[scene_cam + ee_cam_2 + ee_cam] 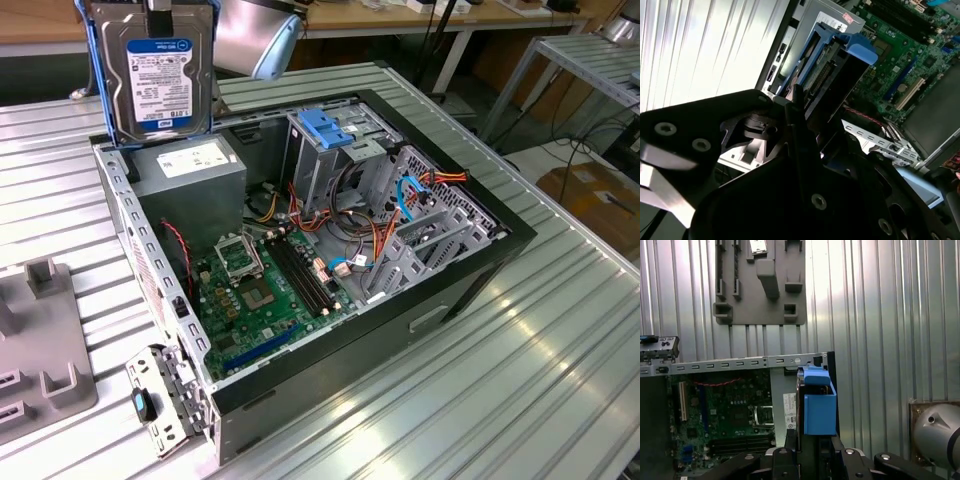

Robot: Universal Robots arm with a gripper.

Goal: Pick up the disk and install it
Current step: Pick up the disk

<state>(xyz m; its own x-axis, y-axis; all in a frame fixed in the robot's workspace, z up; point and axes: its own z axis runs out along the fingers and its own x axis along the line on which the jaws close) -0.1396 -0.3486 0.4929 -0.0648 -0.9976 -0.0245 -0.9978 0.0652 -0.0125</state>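
Note:
The disk [165, 70], a silver hard drive with a white-and-blue label in a bright blue carrier, hangs upright in the air at the exterior view's upper left. It is above the back corner of the open computer case [500, 250], just over the grey power supply box [190, 175]. My gripper [160, 6] is shut on its top edge. In the second wrist view the black fingers [795, 115] clamp the disk [835, 70], with the motherboard beyond. The first wrist view shows the carrier's blue end [817, 405] sticking out from my gripper [810, 455].
Inside the case are a motherboard [260, 290], cables and a metal drive cage with a blue handle [330, 130]. A grey fixture plate [40, 340] lies on the ribbed metal table at the exterior view's left. A loose bracket [160, 400] hangs at the case's near corner.

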